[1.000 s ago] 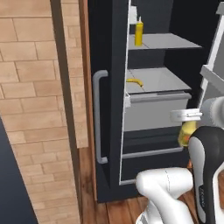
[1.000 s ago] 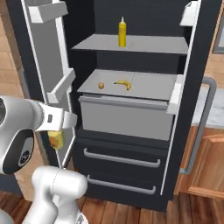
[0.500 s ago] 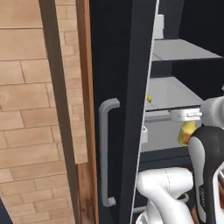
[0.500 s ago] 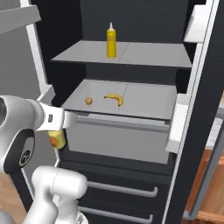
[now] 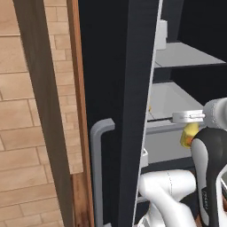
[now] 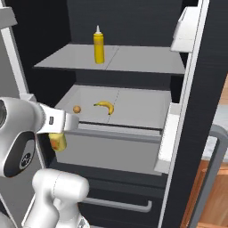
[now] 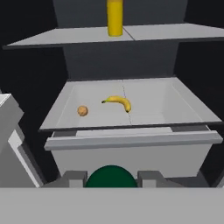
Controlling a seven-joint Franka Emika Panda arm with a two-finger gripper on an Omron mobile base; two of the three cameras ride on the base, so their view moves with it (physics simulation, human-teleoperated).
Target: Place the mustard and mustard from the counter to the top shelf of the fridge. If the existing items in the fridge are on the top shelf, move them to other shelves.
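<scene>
Gripper (image 6: 57, 133) clamped on the shorter mustard bottle (image 6: 58, 141), which hangs below the hand with its amber-yellow body showing and its dark green cap (image 7: 110, 176) facing the hand camera. The hand is held low, in front of the grey tray (image 6: 120, 133), probably because it is carrying the bottle toward the fridge (image 6: 196, 133) and has not yet risen to shelf height. Beyond the hand, the tray holds a small banana (image 6: 105, 106) and, just beside it to the left, a tiny round orange fruit (image 6: 77, 109); neither is on the top shelf, so by the look of it they need no moving. Above the tray, the top shelf (image 6: 142, 62) is a flat grey slab, and the taller yellow mustard bottle (image 6: 99, 45) already stands upright on its left half, with bare shelf to its right for the second bottle. Compared with a second ago, the whole fridge interior looks larger and nearer in both base views and the black door edge (image 5: 133, 111) covers more of the left one, so the base has driven closer; the bottle is held as before.
</scene>
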